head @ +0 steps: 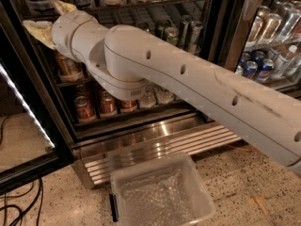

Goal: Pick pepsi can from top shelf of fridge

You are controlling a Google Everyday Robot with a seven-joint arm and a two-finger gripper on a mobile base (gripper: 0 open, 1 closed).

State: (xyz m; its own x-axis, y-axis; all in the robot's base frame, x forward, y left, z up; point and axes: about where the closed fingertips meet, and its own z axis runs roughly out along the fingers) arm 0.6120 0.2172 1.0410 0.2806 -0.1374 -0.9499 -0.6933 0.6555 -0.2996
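Gripper (pixel 47 19): far left, at the fridge's (pixel 155 140) upper shelf (pixel 155 4), fingers spread.
Arm (pixel 188 79): blocks the middle cans (pixel 170 34).
Bin (pixel 160 197): near, on floor.

Speckled floor (pixel 244 182) holds clear bin (pixel 150 163), cables (pixel 19 211); tool (pixel 49 18) upper-left.

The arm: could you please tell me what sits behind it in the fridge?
Green cans, gold-brown cans and red cans show around it; whatever stands between them is covered. The gripper, open, is at the upper left.
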